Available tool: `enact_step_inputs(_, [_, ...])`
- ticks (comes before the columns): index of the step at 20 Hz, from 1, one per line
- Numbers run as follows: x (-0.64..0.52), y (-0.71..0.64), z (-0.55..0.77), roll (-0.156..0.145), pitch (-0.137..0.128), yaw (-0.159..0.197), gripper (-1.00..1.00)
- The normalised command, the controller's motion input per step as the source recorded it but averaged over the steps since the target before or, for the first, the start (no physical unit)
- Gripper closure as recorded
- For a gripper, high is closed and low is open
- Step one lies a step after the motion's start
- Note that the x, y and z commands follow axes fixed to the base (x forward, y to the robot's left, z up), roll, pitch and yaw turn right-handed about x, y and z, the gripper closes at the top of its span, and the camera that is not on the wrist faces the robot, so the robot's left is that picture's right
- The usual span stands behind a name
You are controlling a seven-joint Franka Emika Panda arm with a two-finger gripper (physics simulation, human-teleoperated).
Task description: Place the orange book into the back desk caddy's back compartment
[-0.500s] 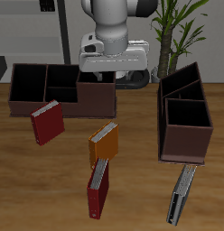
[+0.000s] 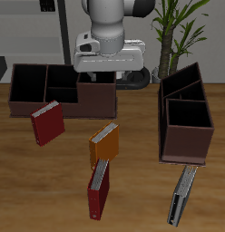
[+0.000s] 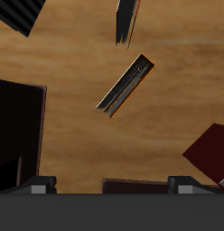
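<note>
Orange book [image 2: 104, 144] stands on edge mid-desk, bright cover, pale pages. Back desk caddy [image 2: 62, 91] sits near the desk's rear edge. Gripper [image 2: 107, 74] state: open.

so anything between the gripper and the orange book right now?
Nothing visible. The gripper hangs above the back desk caddy; the orange book stands nearer the table's front edge with bare tabletop between. A red book sits just beyond it, not in the path.

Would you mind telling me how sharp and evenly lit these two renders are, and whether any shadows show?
Exterior view: sharp, even light, no glare; the orange book throws no visible shadow on the table. Wrist view: the book is crisp and seen edge-on, while the caddy interior is almost black.
</note>
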Motion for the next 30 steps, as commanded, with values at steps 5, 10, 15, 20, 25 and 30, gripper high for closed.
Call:
enact_step_inputs(5, [0.28, -0.28, 0.12, -0.026, -0.022, -0.016, -1.0])
enact_step_inputs(10, [0.35, -0.24, 0.0, -0.026, -0.014, -0.013, -1.0])
enact_step_inputs(15, [0.32, -0.21, -0.03, 0.059, -0.015, -0.064, -1.0])
enact_step_inputs(20, [0.19, -0.06, -0.02, 0.013, -0.07, -0.06, -1.0])
enact_step_inputs(25, [0.18, 0.11, -0.19, -0.001, -0.037, -0.072, -1.0])
enact_step_inputs(30, [0.07, 0.13, -0.2, 0.016, -0.037, -0.077, -1.0])
